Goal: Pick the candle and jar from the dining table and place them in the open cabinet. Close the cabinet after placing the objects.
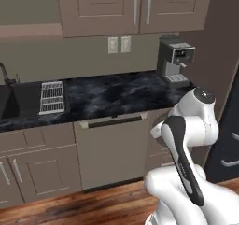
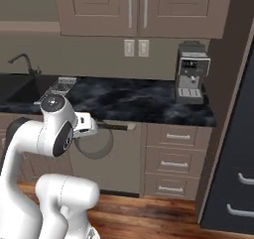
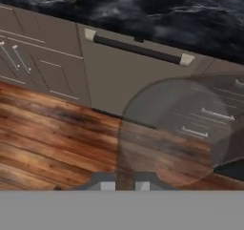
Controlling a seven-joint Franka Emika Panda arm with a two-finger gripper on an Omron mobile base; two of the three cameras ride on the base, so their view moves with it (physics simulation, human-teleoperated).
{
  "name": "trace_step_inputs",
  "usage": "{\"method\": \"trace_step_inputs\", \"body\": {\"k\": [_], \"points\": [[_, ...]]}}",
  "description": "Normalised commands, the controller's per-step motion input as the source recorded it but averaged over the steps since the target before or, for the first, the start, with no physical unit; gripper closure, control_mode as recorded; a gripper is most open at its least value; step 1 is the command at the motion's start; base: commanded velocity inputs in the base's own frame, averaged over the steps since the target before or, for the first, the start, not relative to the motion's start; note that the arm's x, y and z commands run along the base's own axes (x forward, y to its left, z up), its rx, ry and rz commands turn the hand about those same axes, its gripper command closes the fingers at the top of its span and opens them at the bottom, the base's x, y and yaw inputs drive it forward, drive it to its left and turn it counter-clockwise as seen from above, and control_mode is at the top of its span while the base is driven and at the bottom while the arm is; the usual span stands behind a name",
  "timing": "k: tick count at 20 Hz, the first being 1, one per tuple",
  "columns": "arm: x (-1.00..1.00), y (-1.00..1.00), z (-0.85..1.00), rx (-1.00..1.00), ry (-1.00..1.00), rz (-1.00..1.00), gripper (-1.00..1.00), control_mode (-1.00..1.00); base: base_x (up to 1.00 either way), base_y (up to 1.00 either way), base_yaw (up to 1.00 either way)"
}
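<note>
The arm is folded up close to the base, above a wood floor. Whether the gripper is spread or pressed together cannot be told. Beyond stands a dishwasher, then a black marble counter with a drying rack, a sink and a coffee machine. Wall cabinets hang above, doors closed. A see-through jar is seen at the gripper; the candle is not seen here.

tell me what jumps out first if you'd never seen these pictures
The white robot arm looms folded in the foreground. Behind it runs a black marble-look counter with a grey coffee machine at its right end and a sink at the left, under closed taupe wall cabinets.
</note>
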Motion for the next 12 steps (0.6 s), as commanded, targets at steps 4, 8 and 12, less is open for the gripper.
{"method": "trace_step_inputs", "body": {"k": [4,8,12], "points": [[0.00,0.00,0.00,0.00,0.00,0.00,1.00,1.00,0.39,1.00,0.33],[0.00,0.00,0.00,0.00,0.00,0.00,1.00,1.00,0.39,1.00,0.32],[0.00,0.00,0.00,0.00,0.00,0.00,1.00,1.00,0.48,1.00,0.30]]}}
